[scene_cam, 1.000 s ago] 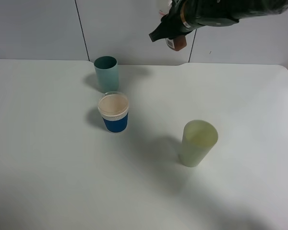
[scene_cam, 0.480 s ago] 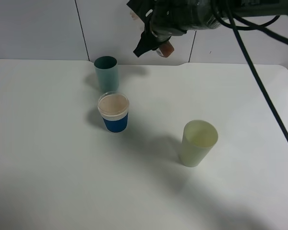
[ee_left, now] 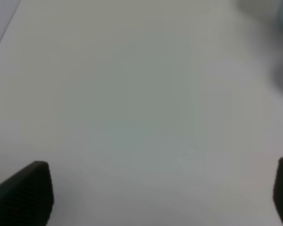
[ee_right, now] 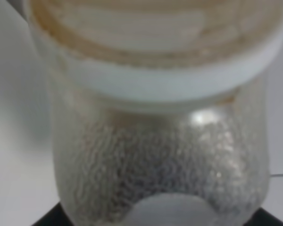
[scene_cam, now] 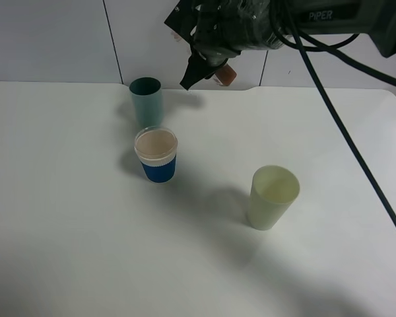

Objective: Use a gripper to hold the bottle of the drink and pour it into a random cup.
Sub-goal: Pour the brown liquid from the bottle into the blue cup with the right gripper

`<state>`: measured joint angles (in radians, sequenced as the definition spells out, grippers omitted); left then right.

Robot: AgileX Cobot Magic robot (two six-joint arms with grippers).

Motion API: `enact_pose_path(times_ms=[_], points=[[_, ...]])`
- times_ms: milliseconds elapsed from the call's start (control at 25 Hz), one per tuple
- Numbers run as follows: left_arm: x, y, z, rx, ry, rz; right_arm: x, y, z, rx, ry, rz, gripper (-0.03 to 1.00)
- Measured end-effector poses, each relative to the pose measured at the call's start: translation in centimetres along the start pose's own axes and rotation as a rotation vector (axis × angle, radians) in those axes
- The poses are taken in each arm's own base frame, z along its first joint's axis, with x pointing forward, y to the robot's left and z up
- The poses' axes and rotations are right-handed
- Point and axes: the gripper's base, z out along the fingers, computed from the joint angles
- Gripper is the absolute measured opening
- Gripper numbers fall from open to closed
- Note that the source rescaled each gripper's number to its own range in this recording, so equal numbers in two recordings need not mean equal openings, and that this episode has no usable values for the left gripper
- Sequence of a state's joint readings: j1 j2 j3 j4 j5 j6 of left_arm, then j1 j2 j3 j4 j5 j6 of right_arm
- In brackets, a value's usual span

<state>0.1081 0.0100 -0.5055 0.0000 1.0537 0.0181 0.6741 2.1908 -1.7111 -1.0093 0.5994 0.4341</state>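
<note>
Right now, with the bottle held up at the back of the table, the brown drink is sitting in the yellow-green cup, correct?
Not quite. The brown drink is in the bottle, not the yellow-green cup, which looks empty in the exterior high view. The rest stands: the bottle is held up at the back of the table.

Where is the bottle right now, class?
In the exterior high view the bottle is held in the air by the right gripper, near the top centre, above and to the right of the teal cup.
</note>
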Motion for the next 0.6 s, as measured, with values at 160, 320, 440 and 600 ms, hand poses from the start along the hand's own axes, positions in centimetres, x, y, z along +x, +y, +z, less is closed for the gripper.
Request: enact_pose_path(times_ms=[160,320,440,600], points=[[0.00,0.00,0.00,0.000,0.000,0.000,-0.71,0.99,-0.36,-0.018,-0.039,-0.032,0.03],[0.00,0.00,0.00,0.000,0.000,0.000,-0.83,1.00,-0.40,-0.017,-0.048,-0.039,0.03],[0.00,0.00,0.00,0.000,0.000,0.000,-0.78,0.91,-0.44,0.001,-0.038,-0.058,0.03],[0.00,0.00,0.00,0.000,0.000,0.000,-0.65,1.11,-0.66,0.017,-0.004,-0.065,0.03]])
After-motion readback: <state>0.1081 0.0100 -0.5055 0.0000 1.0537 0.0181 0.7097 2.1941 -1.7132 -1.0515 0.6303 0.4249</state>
